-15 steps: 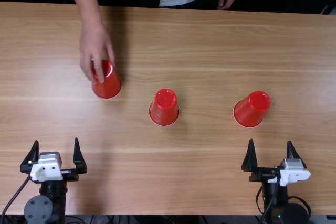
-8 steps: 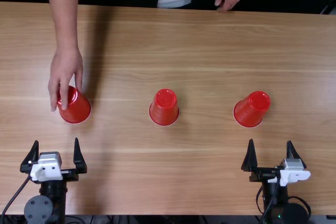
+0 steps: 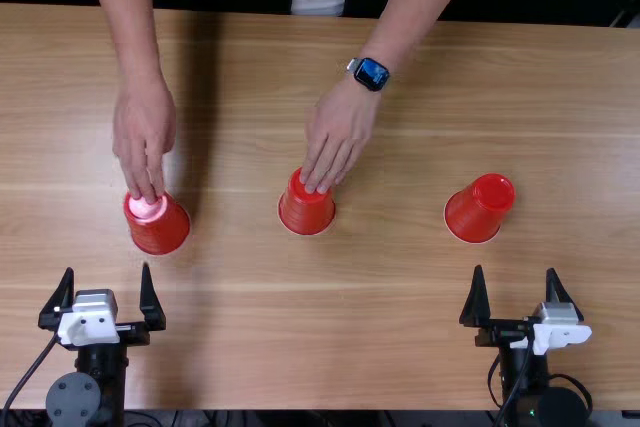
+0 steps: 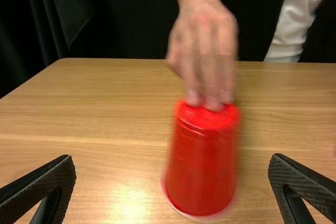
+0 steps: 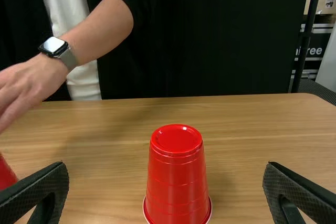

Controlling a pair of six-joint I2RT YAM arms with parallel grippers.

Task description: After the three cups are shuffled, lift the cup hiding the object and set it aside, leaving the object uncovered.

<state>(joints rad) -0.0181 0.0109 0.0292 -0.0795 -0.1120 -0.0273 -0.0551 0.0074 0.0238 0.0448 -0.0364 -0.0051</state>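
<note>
A person's two hands rest on two of three upturned red cups; both grippers stand at the table's [image 3: 400,307] near edge.

The left red cup [image 3: 157,224] stands toward the table's left edge, just ahead of the left gripper [image 3: 107,270], with the fingertips of the bare-wristed hand [image 3: 143,132] pressed together on its upturned base; the middle red cup [image 3: 306,205] stands midway between the side edges, under the slightly fanned fingertips of the watch-wearing hand [image 3: 340,132], a wristwatch [image 3: 371,73] on its wrist; the right red cup [image 3: 479,209] stands untouched toward the right edge, ahead of the right gripper [image 3: 513,271]; both grippers have their fingers spread wide, holding nothing; which cup covers the object cannot be told.
</note>
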